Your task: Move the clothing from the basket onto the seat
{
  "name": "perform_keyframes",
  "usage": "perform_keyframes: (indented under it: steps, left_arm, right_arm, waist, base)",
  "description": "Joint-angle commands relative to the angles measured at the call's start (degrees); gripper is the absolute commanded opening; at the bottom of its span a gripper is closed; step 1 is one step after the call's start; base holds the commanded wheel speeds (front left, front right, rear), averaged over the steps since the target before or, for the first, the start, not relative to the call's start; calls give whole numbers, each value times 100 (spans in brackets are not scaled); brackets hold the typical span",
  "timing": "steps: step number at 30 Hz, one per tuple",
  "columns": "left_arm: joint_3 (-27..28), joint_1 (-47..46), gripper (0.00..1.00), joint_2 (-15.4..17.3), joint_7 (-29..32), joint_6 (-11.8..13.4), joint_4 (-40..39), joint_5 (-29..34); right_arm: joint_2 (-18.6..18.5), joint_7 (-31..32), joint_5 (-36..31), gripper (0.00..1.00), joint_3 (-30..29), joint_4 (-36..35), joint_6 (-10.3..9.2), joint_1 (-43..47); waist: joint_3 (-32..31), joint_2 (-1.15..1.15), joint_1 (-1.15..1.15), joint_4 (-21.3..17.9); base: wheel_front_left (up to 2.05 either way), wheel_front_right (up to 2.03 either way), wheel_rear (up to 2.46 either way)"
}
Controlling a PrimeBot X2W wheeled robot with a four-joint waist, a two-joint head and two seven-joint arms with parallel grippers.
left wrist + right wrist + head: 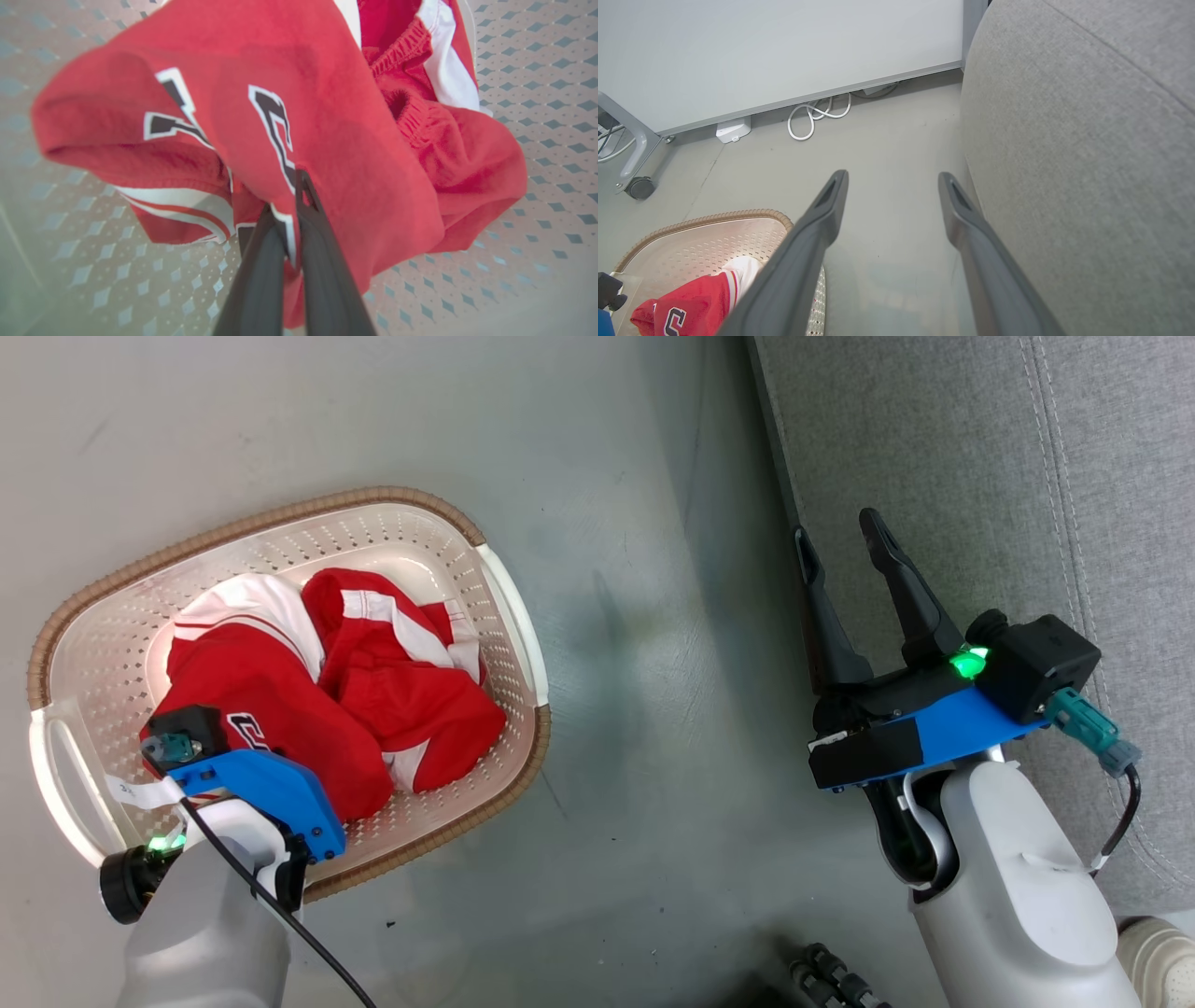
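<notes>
The basket [280, 513] sits on the floor at the left, holding two red garments. The one with the dark number logo [261, 681] lies at its front, and the second, white-striped one [411, 681] lies beside it. My left gripper [284, 192] reaches down into the basket and is shut on the logo garment [233, 93], whose fabric is pinched between the fingers. In the head view the blue wrist mount hides those fingers. My right gripper [836, 527] hangs open and empty over the floor, right beside the front edge of the grey seat [934, 448].
Bare grey floor [653, 616] lies between the basket and the seat. A white cable [817, 116] coils along the far wall, and a caster wheel [640, 186] stands at the left. A pale shoe-like shape [1158, 952] shows at the lower right.
</notes>
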Motion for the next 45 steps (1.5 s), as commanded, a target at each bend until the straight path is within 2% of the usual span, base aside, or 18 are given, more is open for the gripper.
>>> perform_keyframes:
  steps: [1, 7, 12, 24, 30, 37, 45]
  left_arm:
    - [-15, -97, 0, 3, -17, -28, 14, -4]
    - [-23, -145, 0, -53, -55, -58, 113, -76]
    - [-186, -78, 0, -178, -130, -171, 229, -1]
    - [-1121, 86, 0, -438, -535, -692, 255, 454]
    - [-1770, 110, 0, -510, -661, -795, -63, 548]
    - [-2911, 232, 0, -512, -419, -787, -1346, -436]
    - [-3530, -65, 0, -512, -276, -789, -2263, -996]
  right_arm:
    - [-18, -30, -19, 100, -7, 10, 3, -96]
    - [-18, -30, -38, 100, -27, 53, 3, -83]
    - [-19, -30, -140, 100, -59, 165, 3, 5]
    - [-21, -26, -580, 100, -69, 695, 3, 513]
    - [-22, -8, -625, 100, 0, 942, 3, 797]
    - [-19, 140, -606, 100, 52, 1067, 3, 1181]
    - [-21, 384, -586, 100, 169, 937, 3, 1567]
  waist:
    - [-7, 0, 0, 3]
    - [-129, 0, 0, 45]
    - [-541, 0, 0, 175]
    - [-2313, 0, 0, 684]
    - [-3127, 0, 0, 861]
    - [-3888, 0, 0, 1056]
    - [-4460, 0, 0, 1170]
  base:
    - [0, 0, 0]
    - [0, 0, 0]
    - [0, 0, 0]
    - [0, 0, 0]
    - [0, 0, 0]
    - [0, 0, 0]
    - [0, 0, 0]
